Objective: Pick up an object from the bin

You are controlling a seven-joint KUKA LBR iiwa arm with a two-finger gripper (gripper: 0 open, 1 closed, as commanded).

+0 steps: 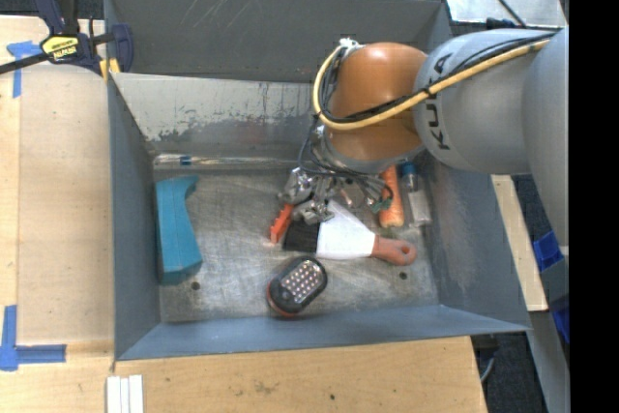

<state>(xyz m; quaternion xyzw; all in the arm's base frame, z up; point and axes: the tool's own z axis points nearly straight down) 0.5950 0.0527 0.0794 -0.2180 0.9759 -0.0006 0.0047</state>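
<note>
My gripper (pixel 310 192) hangs low over the middle of the bin, under the arm's orange dome. Just below it lies a flat paintbrush (pixel 344 238) with a salmon handle pointing right. Its black bristles point left. Next to the bristles, left of the gripper, is a small orange piece (pixel 280 225). Whether anything is in the gripper's grasp is hidden by the mechanism.
A black-and-red LED lamp (pixel 297 285) lies near the front wall. A blue handle-shaped block (pixel 176 228) rests along the left side. An orange pen (pixel 390 199) and a silver piece (pixel 418 205) lie at the right, a clear tube (pixel 190 160) by the back wall.
</note>
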